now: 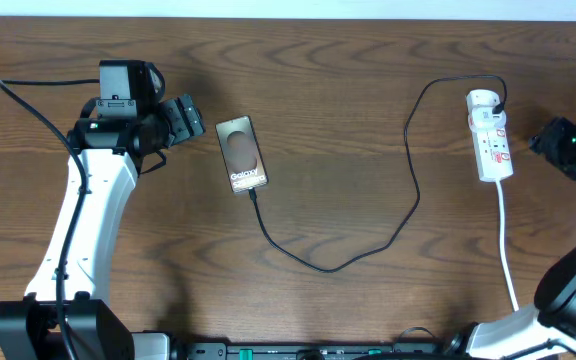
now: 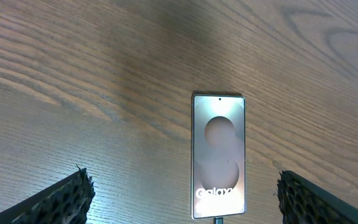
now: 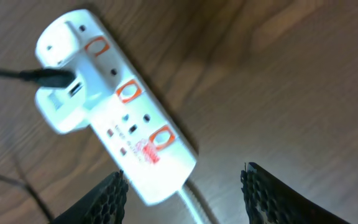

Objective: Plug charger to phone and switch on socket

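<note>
My left claw (image 2: 183, 179) gapes empty facing the phone (image 2: 219, 155); my right claw (image 3: 185, 173), parted, seemingly empty, nears the power strip (image 3: 114, 106).

Brown grain, white plastic, black cable, red-orange marks

Shows dark brown with wavy, looping grain lines across the table (image 1: 348, 80); bronze-brown on the phone (image 1: 241, 153), with white "Galaxy" lettering and a darker oval, paler and glossy with a thin silvery edge from the left wrist; plain black along the thin charger (image 1: 416, 185); white on the socket (image 1: 493, 150), with red-orange switch outlines, small red print, a black plug (image 3: 48, 78) and a white cord (image 1: 505, 240); black honeycomb texture on the pads (image 2: 61, 199) of the left gripper (image 2: 183, 182) and the pads (image 3: 104, 199) of the right gripper (image 3: 185, 177); white shell and black joints on the left arm (image 1: 93, 210)
</note>
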Motion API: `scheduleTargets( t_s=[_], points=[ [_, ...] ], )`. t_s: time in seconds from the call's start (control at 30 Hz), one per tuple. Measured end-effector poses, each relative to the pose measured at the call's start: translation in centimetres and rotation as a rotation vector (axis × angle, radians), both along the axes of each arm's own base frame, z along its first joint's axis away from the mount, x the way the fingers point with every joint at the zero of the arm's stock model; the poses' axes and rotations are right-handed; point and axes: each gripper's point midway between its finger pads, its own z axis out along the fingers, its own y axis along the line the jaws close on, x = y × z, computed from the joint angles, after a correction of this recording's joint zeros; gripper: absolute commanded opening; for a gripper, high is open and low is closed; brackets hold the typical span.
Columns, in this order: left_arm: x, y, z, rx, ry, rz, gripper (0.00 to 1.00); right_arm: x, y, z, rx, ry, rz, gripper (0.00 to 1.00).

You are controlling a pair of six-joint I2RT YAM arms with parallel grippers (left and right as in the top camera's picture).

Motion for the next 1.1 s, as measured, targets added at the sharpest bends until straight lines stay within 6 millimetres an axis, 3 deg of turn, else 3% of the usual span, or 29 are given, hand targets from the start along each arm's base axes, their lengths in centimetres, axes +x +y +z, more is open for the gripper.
scheduleTargets(
  t_s=[0.3, 0.63, 1.1],
  points=[
    [0.0, 0.0, 0.0, 0.0, 0.0, 0.0, 0.92, 1.8, -0.9, -3.6, -0.02, 0.009, 0.054, 0.59],
    [0.0, 0.0, 0.0, 0.0, 0.0, 0.0, 0.93, 4.5, -0.2, -6.5, -0.055, -0.02, 0.147, 0.6],
    [0.0, 0.0, 0.0, 0.0, 0.0, 0.0, 0.93, 6.2, -0.3, -8.0, -0.081, -0.056, 0.186, 0.66]
  ],
)
